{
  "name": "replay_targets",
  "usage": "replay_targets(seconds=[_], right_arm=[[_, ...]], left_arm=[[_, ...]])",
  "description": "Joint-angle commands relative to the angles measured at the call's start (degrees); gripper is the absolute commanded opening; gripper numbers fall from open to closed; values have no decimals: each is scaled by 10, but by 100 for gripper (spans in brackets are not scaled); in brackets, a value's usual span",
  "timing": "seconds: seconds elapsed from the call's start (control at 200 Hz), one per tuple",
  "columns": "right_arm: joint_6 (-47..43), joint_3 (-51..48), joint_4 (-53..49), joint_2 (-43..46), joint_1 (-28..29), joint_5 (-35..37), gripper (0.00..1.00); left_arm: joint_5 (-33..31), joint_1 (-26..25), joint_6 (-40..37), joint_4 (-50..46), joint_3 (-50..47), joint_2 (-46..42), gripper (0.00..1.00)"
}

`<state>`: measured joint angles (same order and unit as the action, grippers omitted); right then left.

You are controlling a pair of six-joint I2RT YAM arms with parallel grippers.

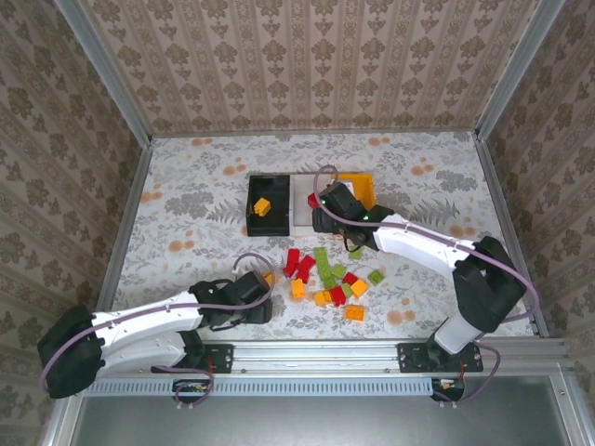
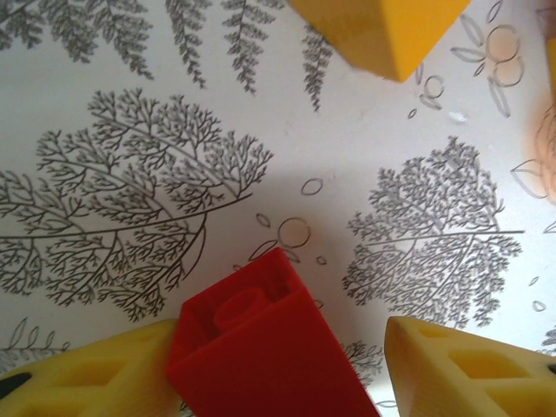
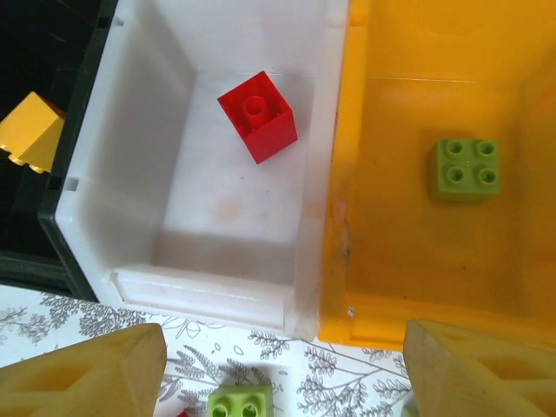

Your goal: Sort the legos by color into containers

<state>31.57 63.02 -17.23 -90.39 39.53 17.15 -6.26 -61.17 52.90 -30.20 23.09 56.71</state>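
Left gripper (image 2: 282, 334): low over the fern-printed tablecloth (image 2: 174, 174), jaws spread either side of a small red plastic brick (image 2: 261, 347). The brick is tilted and touches one yellow finger (image 2: 95, 373). Bare cloth shows between it and the other finger, so it is not pinched. The corner of an orange-yellow plastic block (image 2: 382, 30) lies just ahead on the cloth.

Right gripper (image 3: 285, 334): hangs at the near rim of the bins, jaws wide, nothing between them.

Three bins in a row, side walls touching:
- Black rectangular plastic bin (image 3: 39, 243) holds one yellow-orange brick (image 3: 30, 130).
- White plastic bin (image 3: 139, 130) holds one red brick, its hollow underside showing.
- Orange plastic bin (image 3: 365, 174) holds one light green four-stud brick (image 3: 465, 168).

A green brick (image 3: 239, 401) sits on the cloth just before the white bin.

Top view: a loose scatter of red, orange and green bricks (image 1: 327, 277) lies between the arms, on the near side of the bins. The left gripper is at its left edge.
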Motion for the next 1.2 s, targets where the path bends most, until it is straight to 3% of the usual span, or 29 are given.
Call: replay_targets(seconds=[0.0, 0.19, 0.35, 0.51, 0.78, 1.095, 1.195], right_arm=[[13, -22, 14, 40, 2, 1, 74], [29, -61, 18, 77, 2, 4, 74], [43, -91, 21, 102, 2, 9, 74], [52, -123, 17, 148, 1, 14, 74], [62, -162, -9, 186, -2, 33, 74], [77, -207, -18, 214, -4, 35, 74], [78, -213, -23, 219, -4, 36, 75]], left_arm=[[-14, -4, 1, 9, -2, 4, 53], [-19, -4, -12, -14, 15, 1, 36], [-34, -3, -34, -46, 60, -2, 31], [-39, 48, -115, -42, 161, 39, 25], [1, 151, -250, 71, 379, 258, 24], [11, 181, -299, 50, 628, 507, 22], [8, 182, -295, 48, 661, 549, 29]])
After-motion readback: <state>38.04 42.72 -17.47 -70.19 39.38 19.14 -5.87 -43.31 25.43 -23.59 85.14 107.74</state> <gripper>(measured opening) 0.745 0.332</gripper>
